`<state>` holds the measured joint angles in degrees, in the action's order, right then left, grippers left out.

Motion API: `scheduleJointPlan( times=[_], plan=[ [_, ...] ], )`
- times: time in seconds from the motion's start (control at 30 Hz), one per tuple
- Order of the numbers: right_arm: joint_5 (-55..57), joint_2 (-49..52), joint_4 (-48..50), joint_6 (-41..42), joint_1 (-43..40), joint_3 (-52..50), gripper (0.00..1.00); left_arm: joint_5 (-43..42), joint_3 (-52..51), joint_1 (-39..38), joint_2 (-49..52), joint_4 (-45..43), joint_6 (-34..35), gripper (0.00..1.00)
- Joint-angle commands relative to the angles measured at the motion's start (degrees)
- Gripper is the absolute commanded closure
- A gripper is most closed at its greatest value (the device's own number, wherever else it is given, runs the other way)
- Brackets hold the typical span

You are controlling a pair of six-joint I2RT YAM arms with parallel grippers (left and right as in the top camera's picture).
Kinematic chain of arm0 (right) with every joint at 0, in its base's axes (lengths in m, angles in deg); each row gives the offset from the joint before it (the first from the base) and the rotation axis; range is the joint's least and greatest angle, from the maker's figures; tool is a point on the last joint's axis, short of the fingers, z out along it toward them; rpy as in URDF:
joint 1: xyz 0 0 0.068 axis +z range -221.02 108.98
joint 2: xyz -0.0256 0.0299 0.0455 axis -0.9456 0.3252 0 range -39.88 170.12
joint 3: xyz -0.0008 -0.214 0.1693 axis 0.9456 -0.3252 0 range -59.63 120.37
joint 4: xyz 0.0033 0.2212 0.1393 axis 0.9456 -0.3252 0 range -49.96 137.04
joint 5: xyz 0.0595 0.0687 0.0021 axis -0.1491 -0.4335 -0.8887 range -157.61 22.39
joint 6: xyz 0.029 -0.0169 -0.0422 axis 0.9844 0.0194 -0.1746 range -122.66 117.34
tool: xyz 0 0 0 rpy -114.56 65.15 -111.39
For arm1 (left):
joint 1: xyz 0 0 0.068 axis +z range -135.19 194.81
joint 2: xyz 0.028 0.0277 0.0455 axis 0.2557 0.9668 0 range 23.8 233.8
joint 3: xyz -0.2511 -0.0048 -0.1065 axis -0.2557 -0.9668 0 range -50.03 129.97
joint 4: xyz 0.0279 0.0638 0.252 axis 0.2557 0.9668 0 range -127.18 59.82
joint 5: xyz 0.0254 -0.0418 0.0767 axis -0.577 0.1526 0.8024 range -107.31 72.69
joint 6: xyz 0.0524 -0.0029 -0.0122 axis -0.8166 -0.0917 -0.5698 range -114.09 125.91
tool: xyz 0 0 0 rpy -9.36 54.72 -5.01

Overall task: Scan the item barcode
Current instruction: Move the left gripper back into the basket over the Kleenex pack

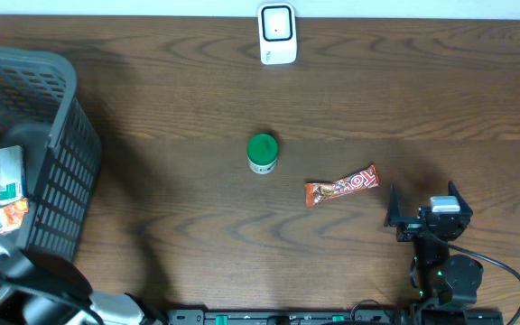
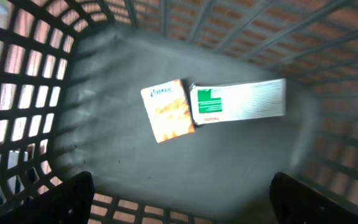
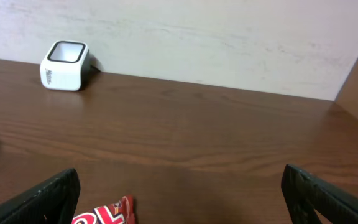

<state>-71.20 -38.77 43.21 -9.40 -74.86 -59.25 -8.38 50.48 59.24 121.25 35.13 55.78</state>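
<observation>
Count: one white scanner [image 1: 277,34] at the far edge of the table [image 1: 170,99]; one grey mesh basket [image 1: 61,135] at the left end; two loose items on the wood; two packets in the basket. The loose items are one green-lidded tub [image 1: 262,153], upright near the table's middle, and one orange candy bar [image 1: 341,186] lying flat just right of it, apart from it. In the basket, a white-and-green box [image 2: 238,101] and an orange packet [image 2: 166,111] lie flat on the floor, edges touching or nearly so. Left gripper [image 2: 182,186] hangs over the basket interior, jaws spread wide, holding nothing and clear of both packets. Right gripper [image 1: 425,206] is raised at the near right of the table, jaws fully spread and empty, with the candy bar's end just ahead of its left finger [image 3: 42,199], not touching.
</observation>
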Motion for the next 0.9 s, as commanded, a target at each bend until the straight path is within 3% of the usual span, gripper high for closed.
scheduleJointPlan(
  times=[0.0,0.17,0.3,0.57,0.87],
  plan=[
    [0.1,-0.1,-0.2,-0.6,0.5,-0.1,0.01,-0.3,-1.3,0.2,3.3,0.5,0.9,0.09],
    [0.1,-0.1,-0.2,-0.6,0.5,-0.1,0.01,2.2,-4.3,0.1,7.1,-0.4,0.7,0.09],
    [0.1,-0.1,-0.2,-0.6,0.5,-0.1,0.01,3.8,-7.1,0.2,8.4,-4.1,-4.0,0.09],
    [0.1,-0.1,-0.2,-0.6,0.5,-0.1,0.01,3.5,-12.1,0.1,10.0,-8.4,0.4,0.09],
    [0.1,-0.1,-0.2,-0.6,0.5,-0.1,0.01,3.5,-21.9,0.1,10.0,-18.4,0.4,0.09]
  ],
)
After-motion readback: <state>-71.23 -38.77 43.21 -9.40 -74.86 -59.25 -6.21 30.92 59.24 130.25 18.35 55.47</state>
